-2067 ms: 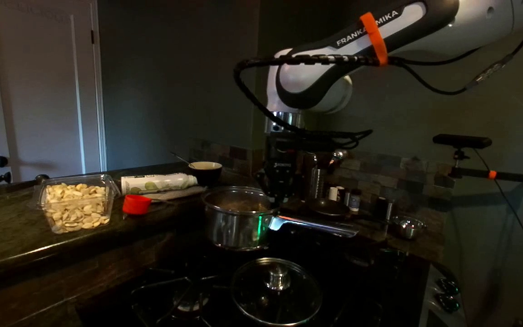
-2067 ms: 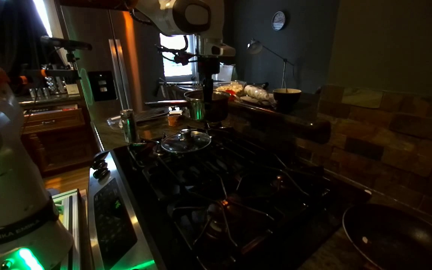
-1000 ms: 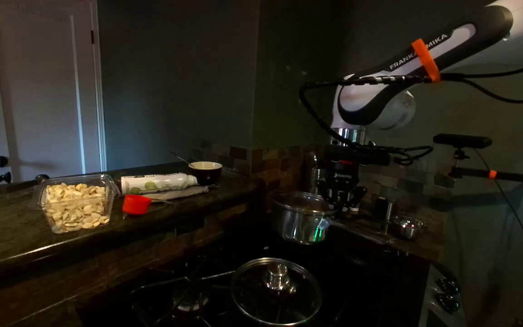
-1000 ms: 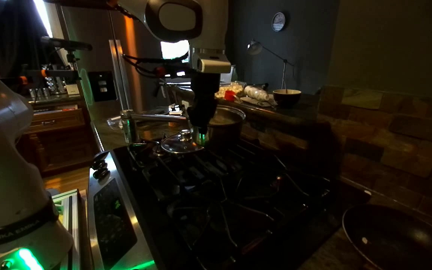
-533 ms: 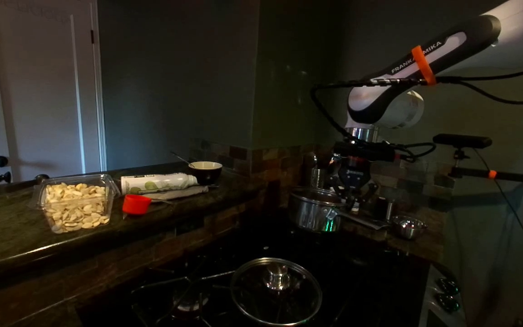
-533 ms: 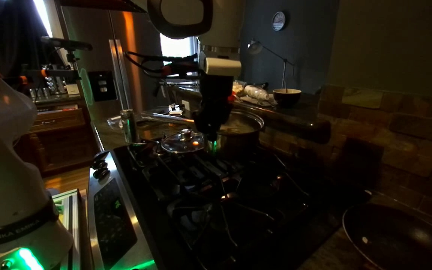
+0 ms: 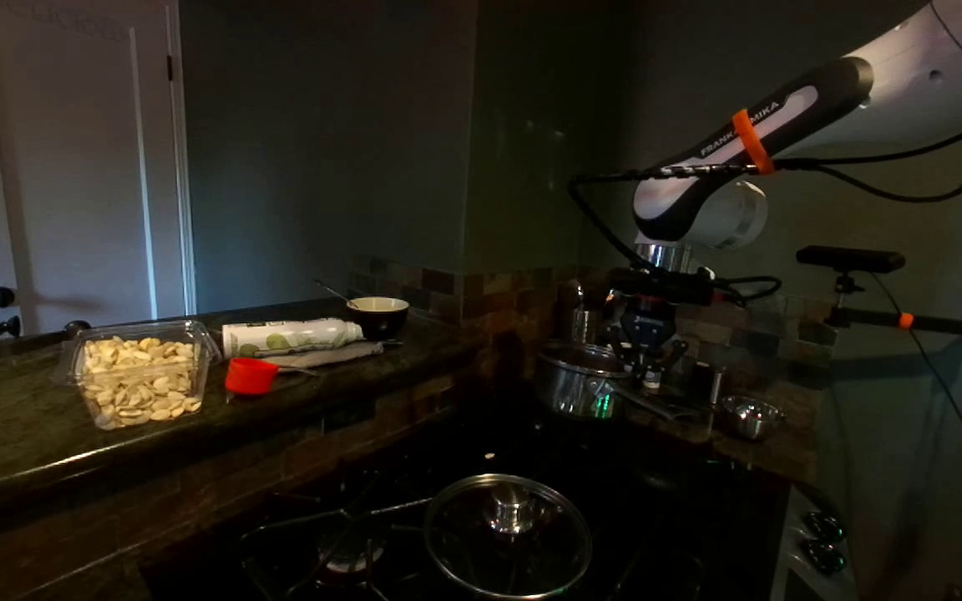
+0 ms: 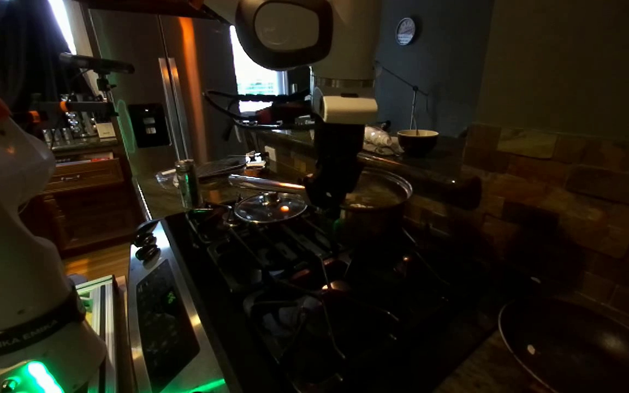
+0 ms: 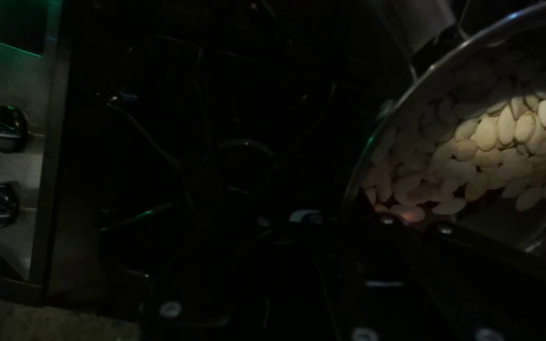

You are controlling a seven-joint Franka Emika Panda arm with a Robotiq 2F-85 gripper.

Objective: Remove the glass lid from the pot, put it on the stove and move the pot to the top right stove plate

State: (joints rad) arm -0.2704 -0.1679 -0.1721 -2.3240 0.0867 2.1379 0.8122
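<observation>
Only the wrist view lets us look properly into the pot (image 7: 571,392): there's a loose heap of pale, flat ovals (image 9: 495,137) in there, smooth and seed-like, part lit and part in shadow. An exterior view gives us stuff the wrist one misses, a clear plastic box (image 7: 207,346) full of similar bits and a red cup (image 7: 251,377) on the counter (image 7: 13,417). Pot itself is shiny straight-sided steel with one long straight handle (image 8: 268,183); it's over the stove (image 8: 260,349), apart from the glass lid (image 7: 498,551), and honestly we can't tell if its base is touching. The gripper (image 7: 645,372) looks pinched together on the pot's rim by the handle, though it's dark there. In both exterior views the glass lid lies on the stove knob up, clear and round with a bright steel rim. The stove's glossy black; the wall tiles (image 8: 544,180) are patchy stone.
</observation>
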